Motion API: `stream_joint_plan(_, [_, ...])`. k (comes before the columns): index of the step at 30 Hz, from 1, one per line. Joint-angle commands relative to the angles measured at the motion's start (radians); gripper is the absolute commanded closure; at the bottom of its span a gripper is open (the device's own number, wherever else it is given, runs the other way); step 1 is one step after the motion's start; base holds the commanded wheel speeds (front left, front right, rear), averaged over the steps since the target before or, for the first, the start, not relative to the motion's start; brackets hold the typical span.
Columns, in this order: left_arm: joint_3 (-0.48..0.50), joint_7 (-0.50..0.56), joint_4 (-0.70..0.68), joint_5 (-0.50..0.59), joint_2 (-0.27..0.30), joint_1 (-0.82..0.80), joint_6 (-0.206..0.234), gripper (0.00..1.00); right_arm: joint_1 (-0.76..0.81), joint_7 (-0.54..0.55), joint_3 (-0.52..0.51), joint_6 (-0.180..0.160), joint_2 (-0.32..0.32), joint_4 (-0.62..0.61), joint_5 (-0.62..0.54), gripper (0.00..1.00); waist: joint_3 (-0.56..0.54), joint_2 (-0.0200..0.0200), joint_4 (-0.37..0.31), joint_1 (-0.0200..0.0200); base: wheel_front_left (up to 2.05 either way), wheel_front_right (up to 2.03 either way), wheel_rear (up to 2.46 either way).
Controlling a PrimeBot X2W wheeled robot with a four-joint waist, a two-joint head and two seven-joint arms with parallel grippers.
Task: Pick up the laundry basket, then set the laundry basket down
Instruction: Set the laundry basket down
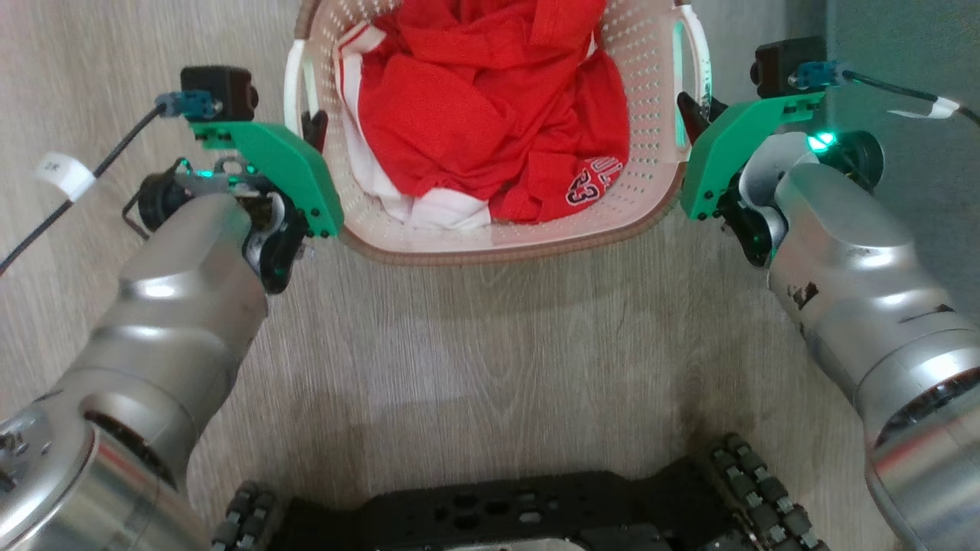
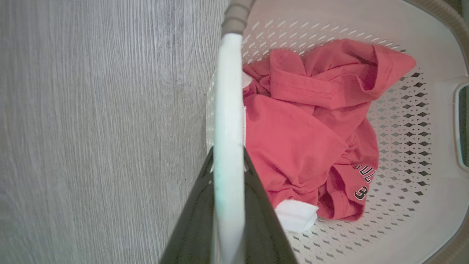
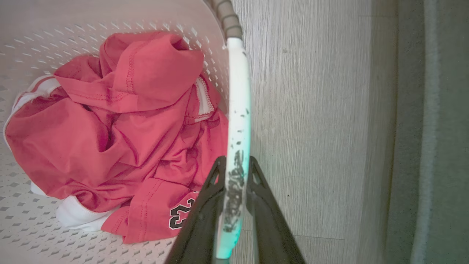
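The laundry basket (image 1: 651, 191) is cream with perforated walls, a brown rim and white side handles; it sits at the top centre of the head view with a red and white jersey (image 1: 490, 115) inside. My left gripper (image 1: 314, 126) is shut on the basket's left white handle (image 2: 228, 110), with one dark finger on each side of it. My right gripper (image 1: 693, 107) is shut on the right white handle (image 3: 238, 110), which is scuffed with dark marks. In both wrist views the perforated wall (image 2: 399, 146) (image 3: 22, 216) and the jersey (image 2: 304, 139) (image 3: 121, 128) show.
A grey wood-look floor (image 1: 490, 344) lies around the basket. A grey-green rug or mat edge (image 1: 903, 46) runs along the right side (image 3: 432, 128). My black wheeled base (image 1: 505, 513) is at the bottom, well below the basket.
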Motion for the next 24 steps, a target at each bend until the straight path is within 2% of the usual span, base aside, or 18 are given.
stream_joint_plan(1, [0.01,-0.015,0.007,0.006,0.043,-0.025,-0.007,1.0,0.017,-0.011,-0.01,-0.01,-0.038,0.016,-0.016,1.0,0.031,0.0,0.004,-0.0001,0.0,0.0,0.0])
stream_joint_plan(16, [-0.003,-0.055,0.064,-0.003,0.03,-0.056,-0.007,1.0,0.018,-0.025,-0.096,-0.01,0.007,0.016,-0.119,1.0,0.083,0.0,0.01,-0.0001,0.0,0.0,0.0])
stream_joint_plan(24, [-0.004,-0.02,0.061,-0.029,0.025,-0.047,-0.007,1.0,0.029,-0.013,-0.132,-0.01,0.014,0.016,-0.153,1.0,0.086,0.0,0.012,-0.0001,0.0,0.0,0.0])
